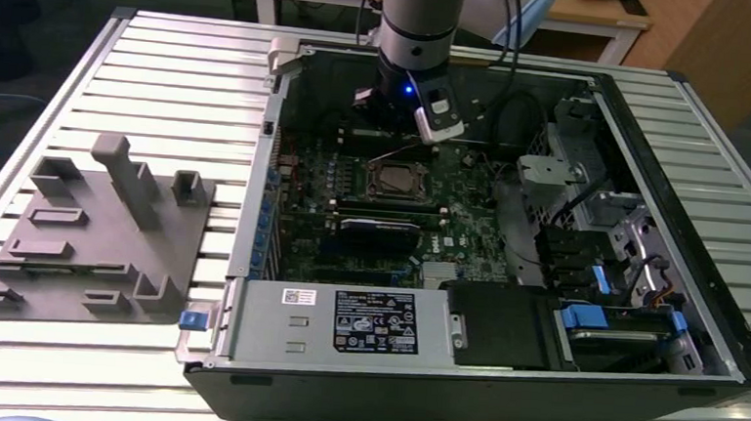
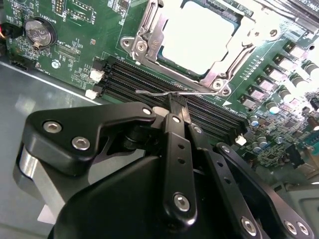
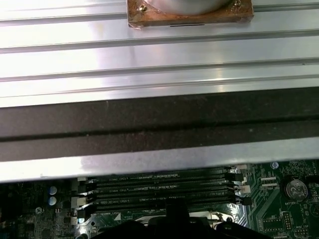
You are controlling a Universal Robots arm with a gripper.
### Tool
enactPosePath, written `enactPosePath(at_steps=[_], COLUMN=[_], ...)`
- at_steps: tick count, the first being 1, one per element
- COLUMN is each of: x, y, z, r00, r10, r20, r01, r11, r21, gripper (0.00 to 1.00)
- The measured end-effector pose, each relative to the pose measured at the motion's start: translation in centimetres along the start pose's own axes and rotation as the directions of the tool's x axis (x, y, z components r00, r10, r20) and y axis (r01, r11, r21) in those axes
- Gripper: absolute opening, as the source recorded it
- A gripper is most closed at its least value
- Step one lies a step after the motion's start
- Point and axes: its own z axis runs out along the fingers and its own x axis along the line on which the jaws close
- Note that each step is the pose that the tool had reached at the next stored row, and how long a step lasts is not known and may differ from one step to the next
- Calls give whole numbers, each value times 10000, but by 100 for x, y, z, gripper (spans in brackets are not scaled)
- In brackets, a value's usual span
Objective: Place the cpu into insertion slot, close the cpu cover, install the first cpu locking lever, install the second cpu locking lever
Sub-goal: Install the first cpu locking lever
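The cpu lies flat in the insertion slot, its metal top glaring bright. The cpu cover, a silver frame, lies down around it. A thin wire locking lever slants from the socket's corner out over the memory slots. My gripper has its black fingers together, and their tip is at the middle of that lever. In the exterior view the gripper hangs inside the open computer case, just behind the socket.
Long black memory slots lie between gripper and socket. A coin battery sits on the green board. A grey fixture plate lies on the slatted table at the exterior view's left. Power supply and drive cages crowd the case.
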Motion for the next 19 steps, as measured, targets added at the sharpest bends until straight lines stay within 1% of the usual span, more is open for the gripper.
enactPosePath(at_steps=[8,10,16,19], x=[-1,0,2,2], y=[-9,-12,-26,-27], z=[1,16,79,81], r00=[10000,10000,10000,10000], r10=[0,-2,-14,-14], r20=[0,7,66,67], r01=[0,2,14,14], r11=[10000,10000,10000,10000], r21=[2,1,-4,-2], gripper=[11,11,11,11])
